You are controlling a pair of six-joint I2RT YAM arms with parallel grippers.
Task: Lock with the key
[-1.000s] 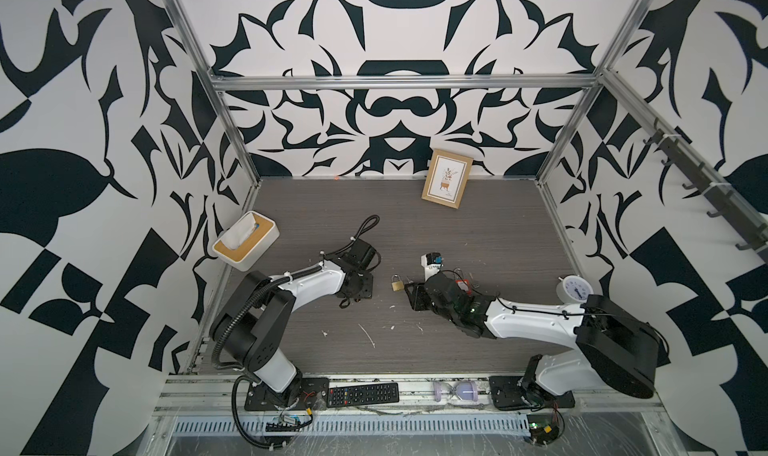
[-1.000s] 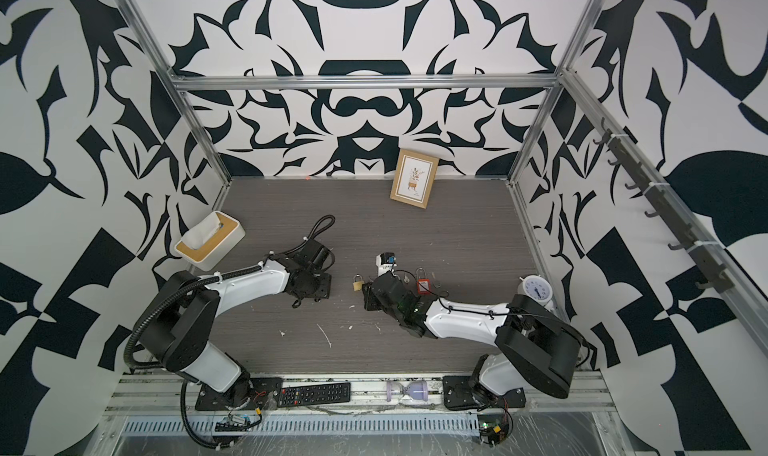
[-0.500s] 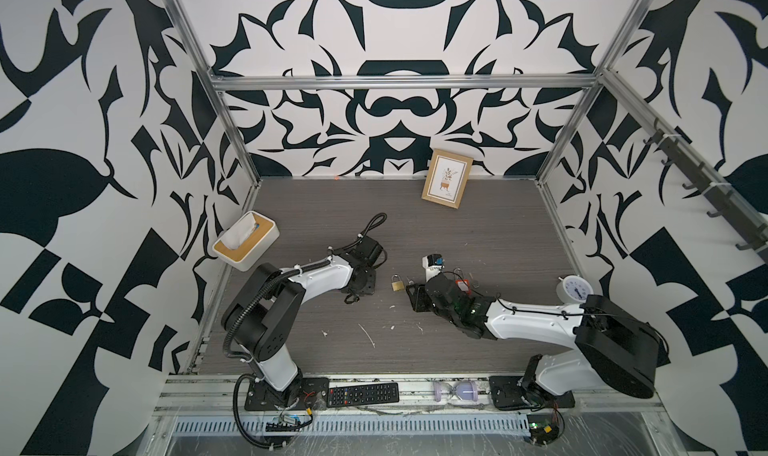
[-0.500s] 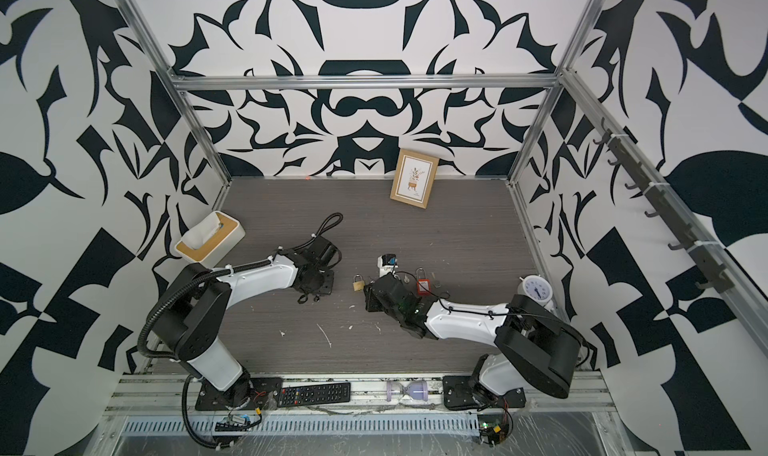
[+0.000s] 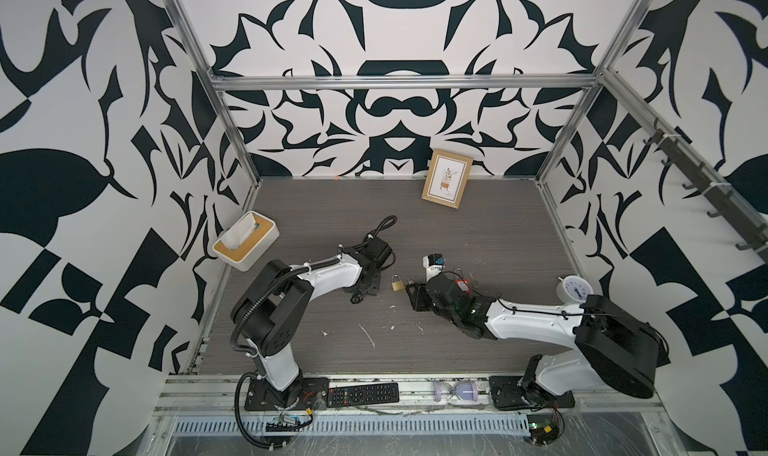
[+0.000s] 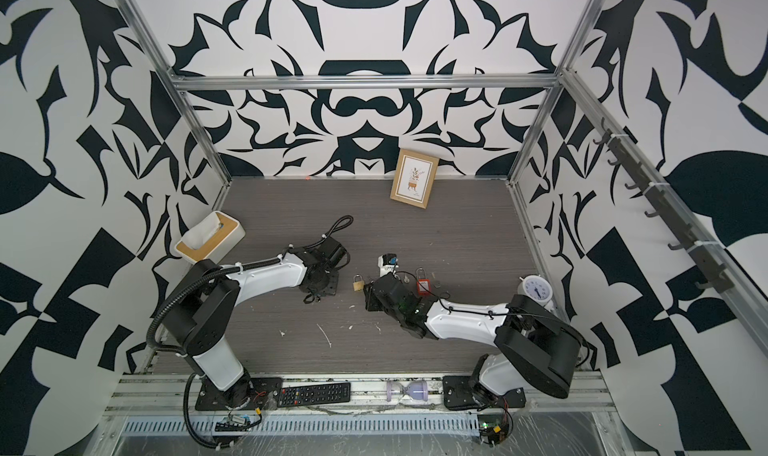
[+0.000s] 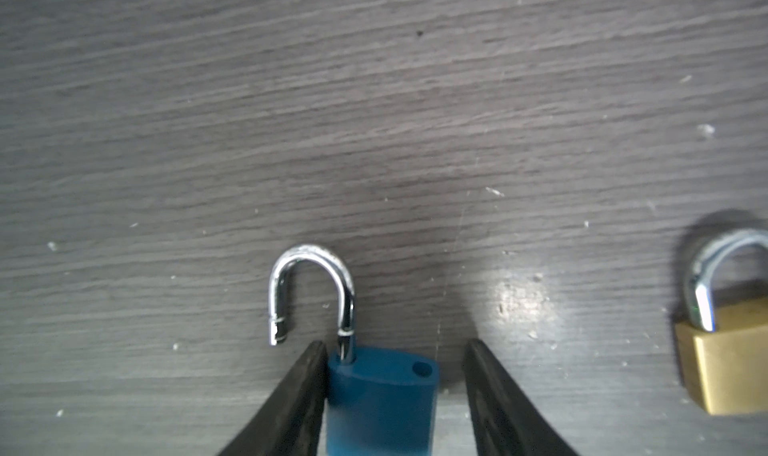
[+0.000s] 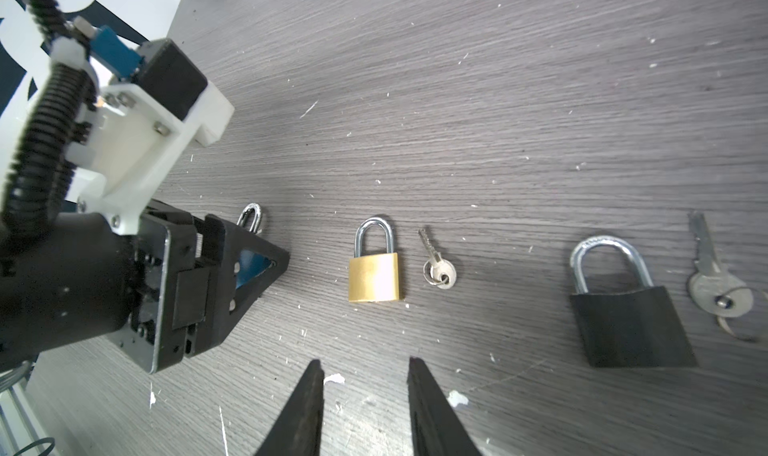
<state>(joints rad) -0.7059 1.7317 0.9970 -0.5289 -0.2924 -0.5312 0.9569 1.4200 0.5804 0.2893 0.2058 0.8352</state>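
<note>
— Near the middle of the table [image 5: 478, 233], left gripper [image 7: 395, 342] status?
— Jaws apart around blue padlock [image 7: 380, 395], one finger [image 7: 299, 391] touching its body; shackle [image 7: 311, 258] up, bare table ahead. Brass padlock [image 8: 374, 277] lies near, small key [image 8: 438, 267] beside it. Right gripper [image 8: 365, 361]: jaws apart, empty.

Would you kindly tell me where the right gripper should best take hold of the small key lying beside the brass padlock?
Probably its round head, from straight above. The small key lies flat on the table, its thin blade pointing away from the right gripper, so the head is its widest part. Close across the head's edges, keeping clear of the brass padlock close beside it.
</note>
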